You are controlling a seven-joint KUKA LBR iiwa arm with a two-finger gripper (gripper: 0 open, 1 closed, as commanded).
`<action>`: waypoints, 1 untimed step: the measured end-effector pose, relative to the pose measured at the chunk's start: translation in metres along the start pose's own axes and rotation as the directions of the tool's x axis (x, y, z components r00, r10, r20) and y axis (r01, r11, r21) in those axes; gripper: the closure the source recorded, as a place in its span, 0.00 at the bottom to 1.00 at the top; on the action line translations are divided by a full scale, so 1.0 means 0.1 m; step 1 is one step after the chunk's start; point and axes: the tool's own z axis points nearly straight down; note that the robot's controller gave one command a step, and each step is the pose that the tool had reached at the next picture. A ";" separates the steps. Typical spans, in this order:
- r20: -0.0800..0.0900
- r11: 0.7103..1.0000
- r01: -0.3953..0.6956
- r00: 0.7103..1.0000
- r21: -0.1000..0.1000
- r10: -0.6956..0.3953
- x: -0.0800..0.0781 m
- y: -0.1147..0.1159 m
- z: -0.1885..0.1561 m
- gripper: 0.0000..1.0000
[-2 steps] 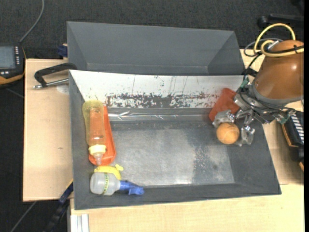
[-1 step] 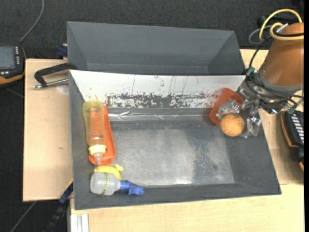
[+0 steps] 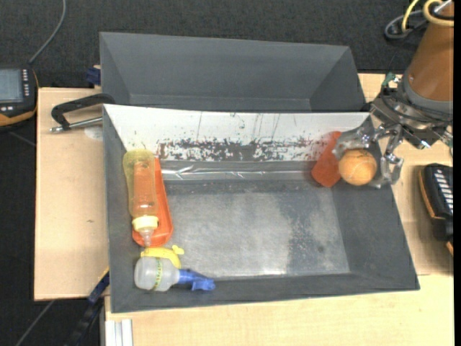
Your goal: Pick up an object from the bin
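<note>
1. Camera view: my gripper (image 3: pixel 367 166) is clenched on a tan-orange ball (image 3: pixel 356 170). The ball sits between my fingers at the right wall of the grey bin (image 3: pixel 374 244), near the bin's far right corner and up around its rim.
2. As I judge it, the grasp is made and the step in hand is the lift. To do it well I should hold the squeeze steady and rise straight up. A round ball may roll out of a two-finger pinch if I tilt or jolt.
3. Just beside the ball, toward the bin's middle, a red-orange piece (image 3: pixel 325 167) leans in the bin's far right corner. I cannot tell whether it touches the ball. It is the one thing I might brush.
4. Along the bin's left wall lies an orange-filled bottle (image 3: pixel 143 193) with a yellow cap. In the bin's near left corner lies a small clear bottle (image 3: pixel 153 273) with yellow and blue parts. Both are well apart from me, so neither stands in my way.
</note>
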 end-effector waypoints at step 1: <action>0.002 1.000 -0.002 1.000 0.003 0.002 -0.03 0.00 -0.34 1.00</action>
